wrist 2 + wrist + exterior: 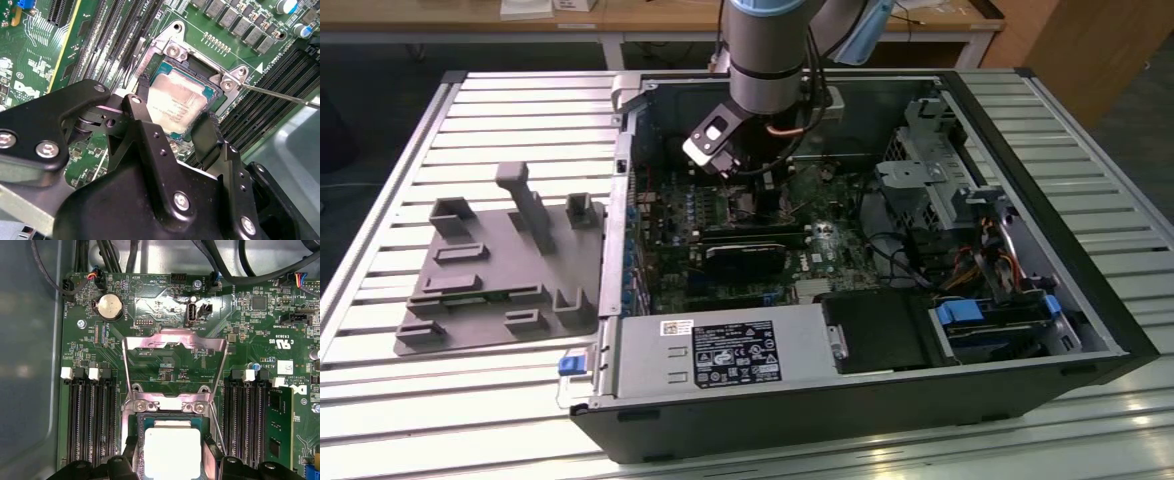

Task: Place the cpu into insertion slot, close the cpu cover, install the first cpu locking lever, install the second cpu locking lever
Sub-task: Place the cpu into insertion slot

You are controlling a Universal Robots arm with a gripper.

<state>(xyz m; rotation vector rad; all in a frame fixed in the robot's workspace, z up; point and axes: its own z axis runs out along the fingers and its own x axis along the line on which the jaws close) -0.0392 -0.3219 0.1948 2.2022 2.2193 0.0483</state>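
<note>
- White rectangular sticker (732, 353) on the grey metal box (640, 362), black computer case's (881, 412) front edge: black print, unreadable.
- Green circuit board (165, 347): tiny white lettering, unclear.

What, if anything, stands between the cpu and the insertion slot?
Nothing visible. The cpu, below the open gripper, is right at the insertion slot, and the cpu cover is swung open, clear of it.
</note>
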